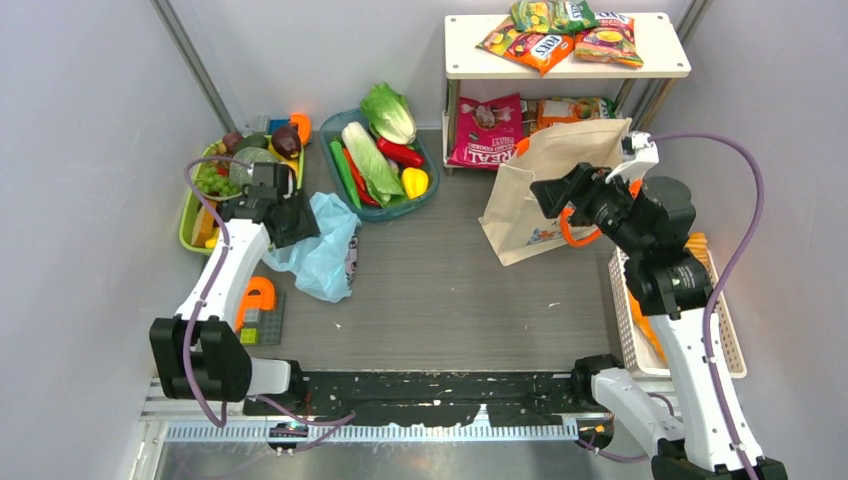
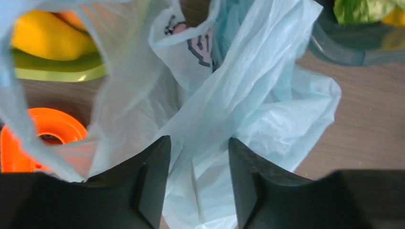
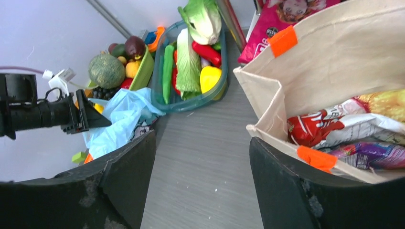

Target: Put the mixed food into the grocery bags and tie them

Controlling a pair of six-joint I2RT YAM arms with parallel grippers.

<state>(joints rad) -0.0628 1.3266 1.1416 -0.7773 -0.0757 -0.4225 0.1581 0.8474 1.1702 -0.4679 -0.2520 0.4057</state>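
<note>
The light-blue plastic bag [image 1: 325, 250] lies crumpled at the left. My left gripper [image 1: 293, 220] is over its upper edge. In the left wrist view the gripper [image 2: 198, 140] has its fingers apart, with loose bag film [image 2: 267, 95] between and beyond them. The beige canvas tote [image 1: 545, 175] stands by the shelf. My right gripper [image 1: 545, 195] is at its mouth. In the right wrist view this gripper [image 3: 203, 138] is wide open and empty, its right finger against the tote [image 3: 334, 57]. Inside the tote lie a red packet [image 3: 315, 126] and a purple packet [image 3: 367, 155]. The cabbage [image 1: 372, 160] and yellow pepper [image 1: 414, 182] lie in the teal tray.
More snack packets [image 1: 540, 45] lie on the white shelf [image 1: 660, 62], and a pink packet [image 1: 488, 125] stands under it. A green tray [image 1: 187, 215] at far left holds grapes and a melon [image 3: 106, 70]. A white mesh basket [image 1: 725, 335] is at right. An orange piece [image 1: 258, 295] lies near the left arm.
</note>
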